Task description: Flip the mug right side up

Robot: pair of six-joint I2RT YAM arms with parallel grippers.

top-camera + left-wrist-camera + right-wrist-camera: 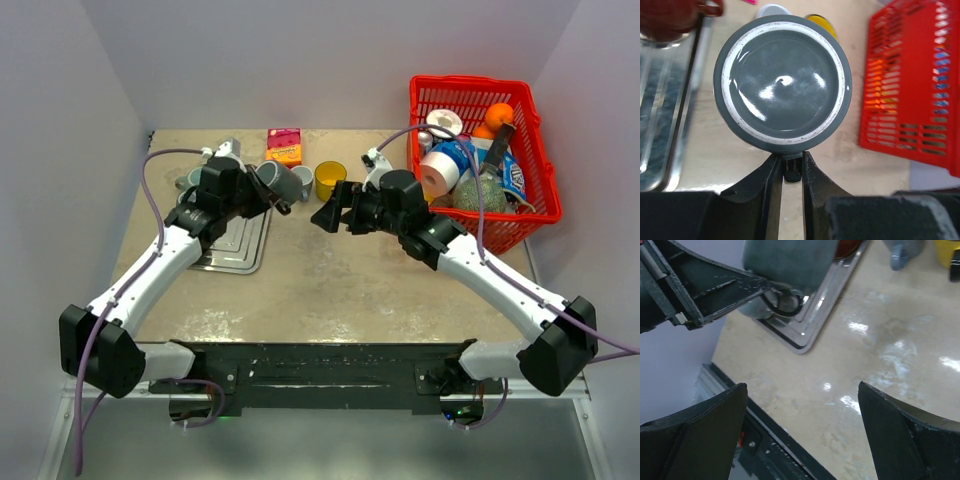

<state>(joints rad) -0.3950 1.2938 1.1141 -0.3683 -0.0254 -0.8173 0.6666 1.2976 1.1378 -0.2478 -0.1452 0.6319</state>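
Note:
A grey mug (280, 180) is held in the air by its handle in my left gripper (270, 200), beside the metal tray's right edge. In the left wrist view the mug's flat base with its white ring (782, 82) faces the camera, and the left gripper (791, 164) is shut on the dark handle. The right wrist view shows the mug's wall (785, 260) at the top. My right gripper (330, 215) is open and empty, a little to the right of the mug; in its own view the right gripper (801, 385) hangs over bare table.
A metal tray (235, 245) lies at the left with a dark red mug (670, 20) on it. A yellow cup (330, 178), a pale grey cup (772, 9) and an orange box (284, 146) stand behind. A red basket (540, 160) of groceries stands at the right.

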